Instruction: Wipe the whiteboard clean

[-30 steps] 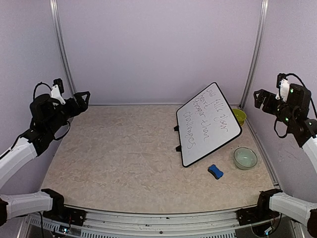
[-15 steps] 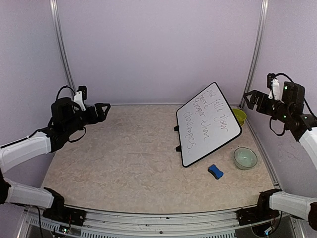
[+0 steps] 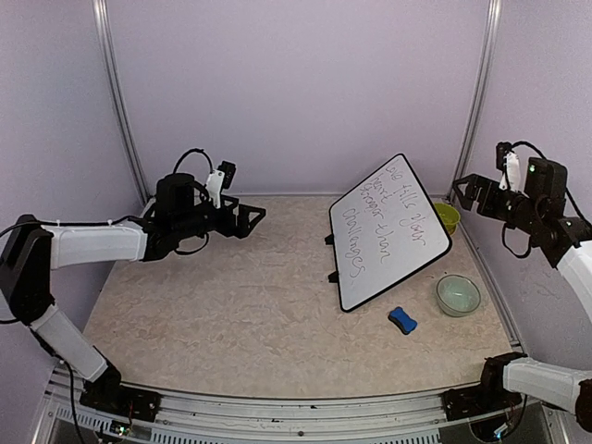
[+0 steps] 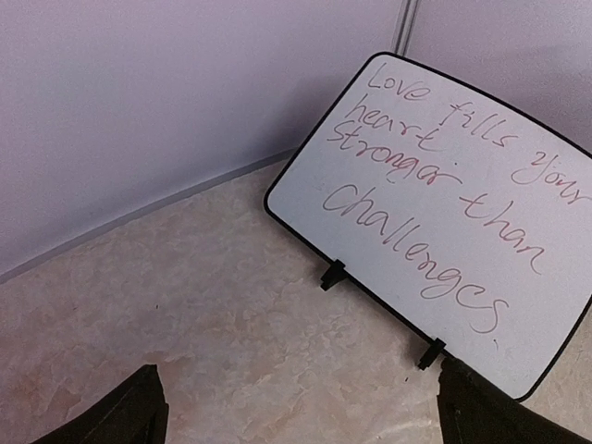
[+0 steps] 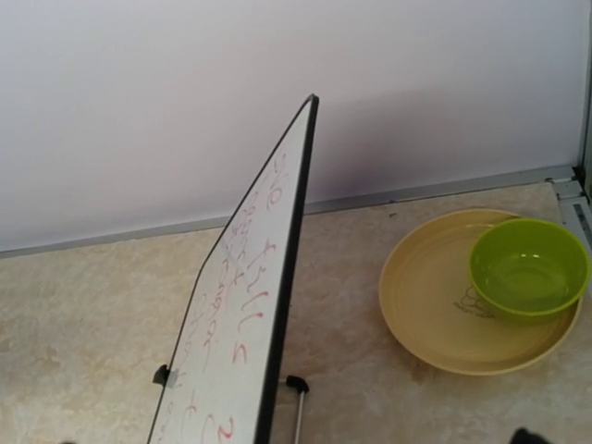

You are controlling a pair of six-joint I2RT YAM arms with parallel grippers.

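The near left part of the table (image 3: 231, 314) is bare marbled top from the front rail up to mid-depth, and wide free floor runs along the whole left side. On the right, a blue eraser (image 3: 402, 320) lies flat just in front of the whiteboard's near corner, not touching it. Beside it a pale bowl (image 3: 458, 295) sits close to the table's right edge. The whiteboard (image 3: 389, 231) stands in the right rear part of the table, leaning back on a wire stand (image 4: 333, 275) whose two black clips hold its lower edge. Its face, turned toward the left and front, carries red handwriting across most of it. Its black frame runs diagonally, one corner low by the eraser and the top corner up against the back wall (image 3: 296, 92). The left gripper (image 3: 252, 219) hangs over the left rear of the table, well apart from the board and pointing at it. Its jaws are spread wide with nothing between them, and open tabletop lies between it and the board's lower edge. The right gripper (image 3: 465, 194) hovers high by the right wall, near the board's upper right edge, jaws likewise apart and empty. Behind the board, in the right rear corner, a green bowl (image 5: 529, 268) sits on a yellow plate (image 5: 435, 305), leaving a narrow strip of table between plate and stand.
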